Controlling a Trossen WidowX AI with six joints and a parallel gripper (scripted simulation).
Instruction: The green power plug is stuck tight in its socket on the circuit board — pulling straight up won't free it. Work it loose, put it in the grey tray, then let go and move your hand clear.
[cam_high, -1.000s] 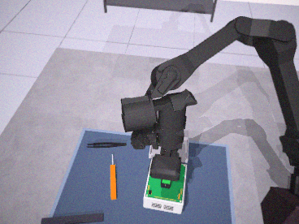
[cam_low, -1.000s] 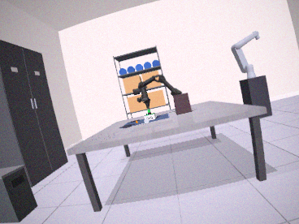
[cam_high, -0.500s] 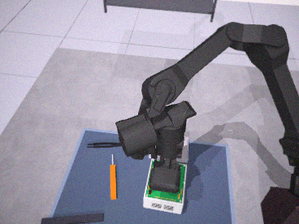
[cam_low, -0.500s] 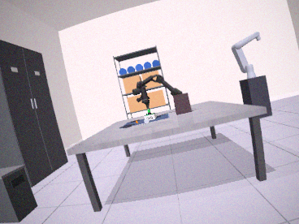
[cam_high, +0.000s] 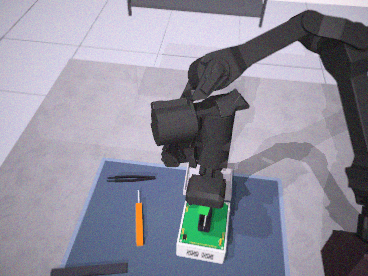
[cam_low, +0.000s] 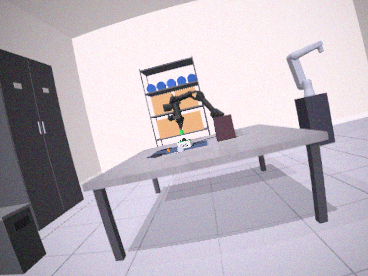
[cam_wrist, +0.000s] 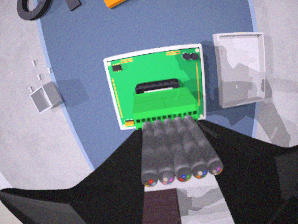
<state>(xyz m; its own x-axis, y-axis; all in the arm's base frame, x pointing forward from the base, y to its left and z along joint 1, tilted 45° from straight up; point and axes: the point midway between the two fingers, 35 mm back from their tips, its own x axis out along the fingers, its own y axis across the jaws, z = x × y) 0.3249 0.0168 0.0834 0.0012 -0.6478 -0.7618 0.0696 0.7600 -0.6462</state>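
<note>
Arm (cam_high: 272, 44) (cam_low: 187, 95) arched above the circuit board (cam_high: 192, 227) (cam_low: 184, 140) (cam_wrist: 155, 69), downward gripper (cam_high: 205, 206) (cam_low: 181, 130) (cam_wrist: 170, 131) clamped around the green plug (cam_high: 205, 210) (cam_low: 182, 133) (cam_wrist: 165, 104)

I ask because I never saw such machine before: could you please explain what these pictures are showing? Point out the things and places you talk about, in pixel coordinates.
It is one black robot arm (cam_high: 272, 42) (cam_low: 187, 95). One picture looks down from above, one looks across the room, and one is from the arm's wrist, beside its jaws. On a blue mat (cam_high: 110, 210) (cam_low: 200, 144) (cam_wrist: 75, 45) lie tweezers (cam_high: 131, 178), an orange-handled screwdriver (cam_high: 139, 225) (cam_low: 168, 150) (cam_wrist: 115, 2), a grey tray (cam_high: 229, 187) (cam_wrist: 218, 72) and a circuit board (cam_high: 191, 225) (cam_wrist: 150, 62) in a white case. The jaws hold a green plug (cam_high: 204, 209) (cam_low: 182, 132) (cam_wrist: 165, 102) with grey cables (cam_wrist: 182, 150); it appears lifted off its black socket (cam_high: 204, 223) (cam_wrist: 157, 85).
</note>
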